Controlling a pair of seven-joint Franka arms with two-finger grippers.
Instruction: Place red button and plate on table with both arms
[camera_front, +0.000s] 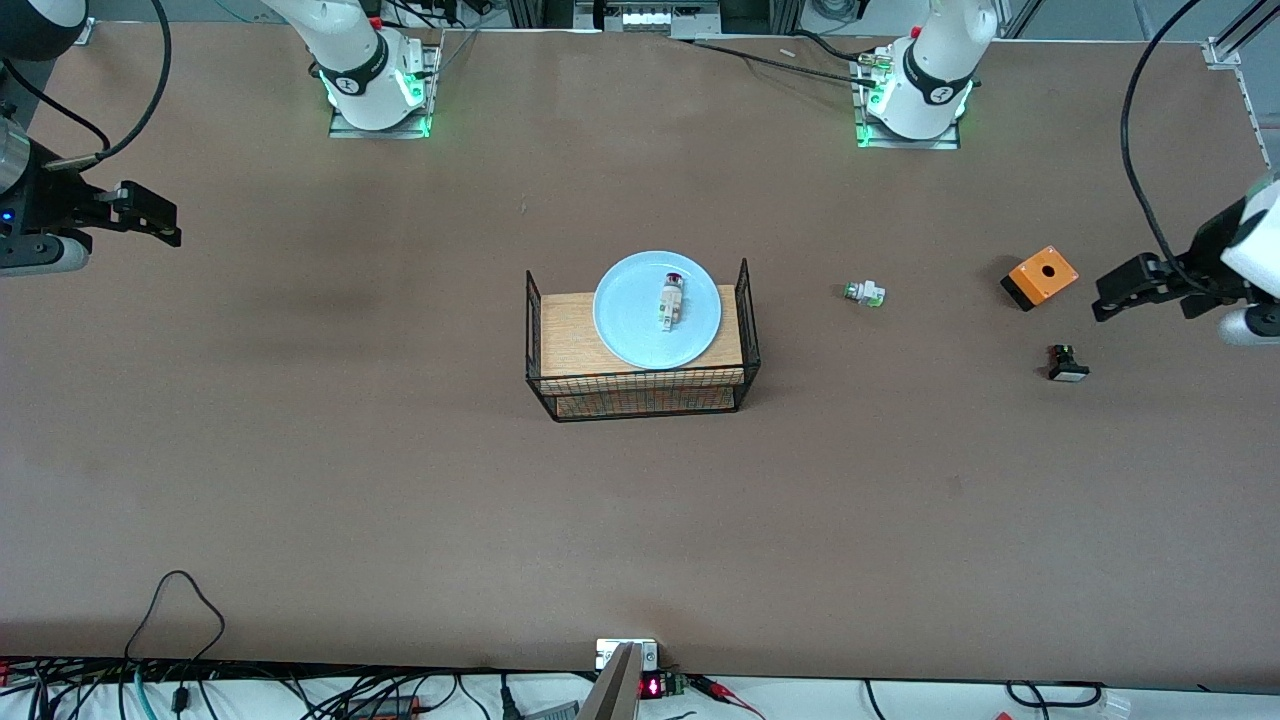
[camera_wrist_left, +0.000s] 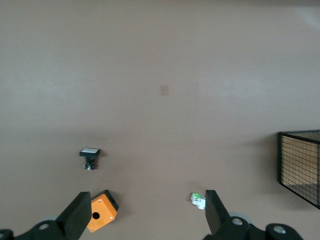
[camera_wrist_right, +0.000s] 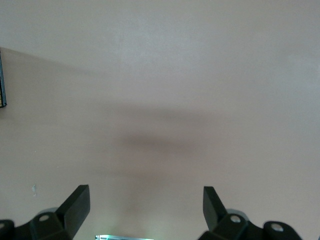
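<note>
The pale blue plate (camera_front: 640, 322) rests on the wood top of a small black wire rack (camera_front: 575, 335) at the middle of the brown table (camera_front: 300, 450). The red button (camera_front: 672, 299) lies on its side on the plate, dark red cap toward the robots' bases. My left gripper (camera_front: 1110, 298) is open and empty, up in the air at the left arm's end of the table, over bare table beside the orange box. My right gripper (camera_front: 165, 222) is open and empty, up over the right arm's end. In the right wrist view the gripper (camera_wrist_right: 146, 200) has only bare table under it.
A green-capped switch (camera_front: 864, 293) lies between the rack and an orange box (camera_front: 1040, 276); both show in the left wrist view, the switch (camera_wrist_left: 198, 200) and the box (camera_wrist_left: 101, 214). A black switch with white face (camera_front: 1067, 363) lies nearer the front camera. The rack's corner (camera_wrist_left: 300, 165) shows too.
</note>
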